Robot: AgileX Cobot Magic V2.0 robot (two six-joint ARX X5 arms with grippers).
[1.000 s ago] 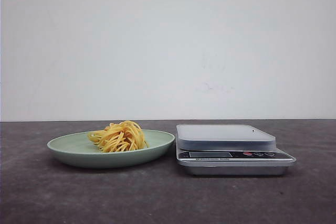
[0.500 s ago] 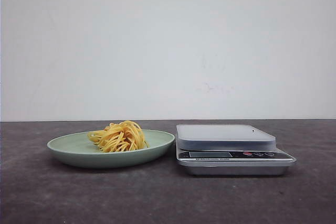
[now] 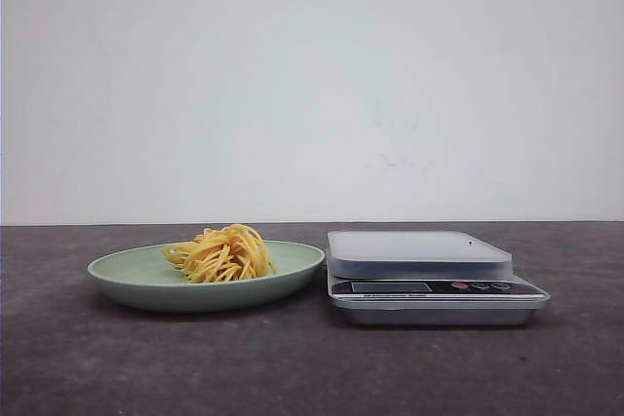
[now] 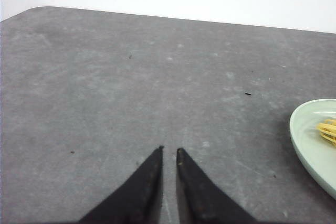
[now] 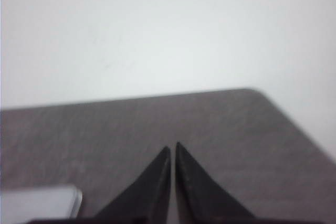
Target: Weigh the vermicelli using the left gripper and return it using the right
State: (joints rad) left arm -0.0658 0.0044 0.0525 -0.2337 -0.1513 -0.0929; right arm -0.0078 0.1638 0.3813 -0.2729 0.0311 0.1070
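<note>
Vermicelli (image 3: 222, 252) sits on the green plate (image 3: 127, 275) toward the counter (image 3: 292, 367) left edge, scale (image 3: 429, 284) just beside it. Left end effector (image 4: 169, 151) tips nearly together, holding nothing — right end effector (image 5: 172, 147) likewise. Open left wide, approx. over the nest's centre, then pinch deep.

Wall (image 3: 312, 85): plain white, matte, unmarked apart from a faint smudge right of centre in the front view. Evenly lit, soft diffuse light, no hard shadows.

Table (image 3: 292, 367): dark grey, mottled stone-like surface with pale specks and a few small dark flecks. Its far edge meets the wall in a straight line. Rounded corners show in both wrist views (image 4: 31, 11) (image 5: 257, 92).
</note>
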